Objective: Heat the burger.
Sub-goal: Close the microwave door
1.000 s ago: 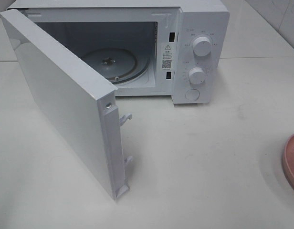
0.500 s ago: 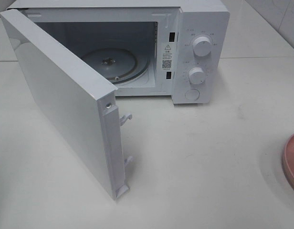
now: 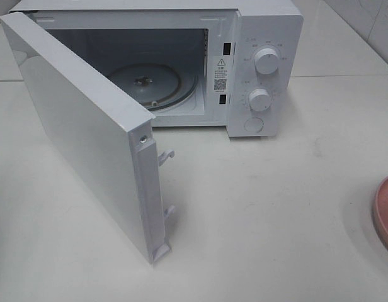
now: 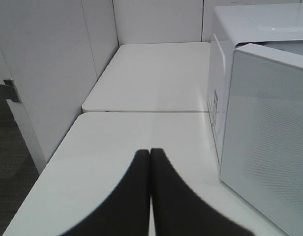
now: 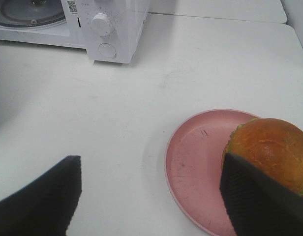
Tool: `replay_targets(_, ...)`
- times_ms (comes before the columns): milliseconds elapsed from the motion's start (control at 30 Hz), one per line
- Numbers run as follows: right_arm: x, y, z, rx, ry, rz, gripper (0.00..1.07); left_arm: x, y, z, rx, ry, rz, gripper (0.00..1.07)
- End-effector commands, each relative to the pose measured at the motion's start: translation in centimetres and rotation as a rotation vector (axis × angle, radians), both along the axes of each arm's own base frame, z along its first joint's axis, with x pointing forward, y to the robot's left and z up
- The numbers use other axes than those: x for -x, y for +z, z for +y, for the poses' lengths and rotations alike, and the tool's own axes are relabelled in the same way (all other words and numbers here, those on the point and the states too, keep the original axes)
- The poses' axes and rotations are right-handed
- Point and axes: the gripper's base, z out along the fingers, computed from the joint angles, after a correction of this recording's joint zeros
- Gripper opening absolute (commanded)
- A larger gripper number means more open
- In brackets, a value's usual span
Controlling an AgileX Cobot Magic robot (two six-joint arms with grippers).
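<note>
The burger [image 5: 272, 147], with a glossy golden-brown bun and a bit of green lettuce, sits on a round pink plate [image 5: 196, 162]. My right gripper [image 5: 149, 196] is open above the table; one finger lies in front of the burger's near side, the other well to its side over bare table. The white microwave [image 3: 257, 38] stands at the back with its door [image 3: 80, 132] swung wide open and its glass turntable [image 3: 150, 82] bare. My left gripper [image 4: 150, 162] is shut and empty, beside the outer face of the microwave door [image 4: 264, 137]. The burger is out of the exterior view.
Only the plate's edge [image 3: 384, 211] shows at the right border of the exterior view. The microwave has two knobs [image 3: 266, 61] and a round button [image 3: 253, 124]. A wall panel [image 4: 43, 73] and the table edge lie beside my left gripper.
</note>
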Motion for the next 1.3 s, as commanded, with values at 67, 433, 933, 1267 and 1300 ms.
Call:
replay_targets(67, 0.4, 0.1, 0.0, -0.007, -0.007, -0.041, 0.76, -1.2, -0.4, 0.4, -0.013, 0.027, -0.046, 0.00)
replay_targets(433, 0.4, 0.1, 0.0, -0.007, -0.007, -0.041, 0.76, -4.1, -1.6, -0.6, -0.027, -0.116, -0.046, 0.00)
replay_targets(933, 0.4, 0.1, 0.0, -0.007, -0.007, -0.041, 0.76, -7.3, -3.9, -3.2, 0.053, -0.346, -0.017, 0.00)
replay_targets(1267, 0.4, 0.1, 0.0, -0.007, -0.007, -0.041, 0.76, -8.7, -5.3, -6.7, 0.090, -0.425, -0.008, 0.00)
replay_targets(1300, 0.4, 0.1, 0.0, -0.007, -0.007, -0.041, 0.76, -8.8, -5.5, -7.0, 0.094, -0.424, -0.001, 0.00)
